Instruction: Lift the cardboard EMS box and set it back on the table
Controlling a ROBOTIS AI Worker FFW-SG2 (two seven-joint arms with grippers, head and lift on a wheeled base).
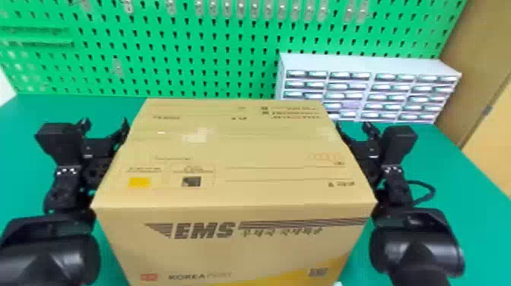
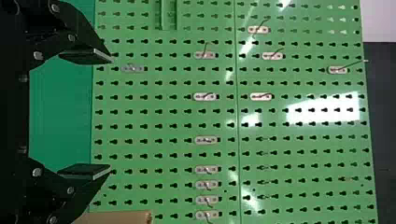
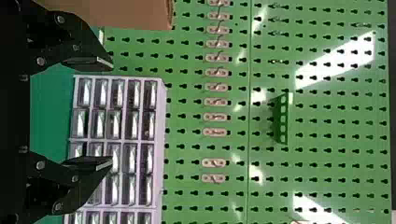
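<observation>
The EMS box (image 1: pixel 228 152) is positioned between the two arms, its top panel and its printed front panel facing the head camera. Whether its underside bears on the table (image 1: pixel 23 114) cannot be determined.

The left gripper (image 1: pixel 105 123) is located beside the box's left side, and the right gripper (image 1: pixel 353 126) beside its right side. Contact between either arm and the box cannot be confirmed.

The wrist views add finger detail that the head view partly conceals. In the left wrist view, the two fingers (image 2: pixel 86 55) are spread wide with nothing between the pads — an edge of the box lies near one of them. In the right wrist view, the fingers (image 3: pixel 88 63) are likewise spread, with an edge of the box near one finger and the drawer cabinet (image 1: pixel 361 64) beyond.

The head view places the cabinet behind the box, toward the right, in front of the green pegboard (image 1: pixel 171 57). A black cable (image 1: pixel 431 190) loops outward beside the right arm. The right wrist view adds a green perforated holder (image 3: pixel 283 119) — mounted on the pegboard — and a row of hooks (image 3: pixel 215 87).
</observation>
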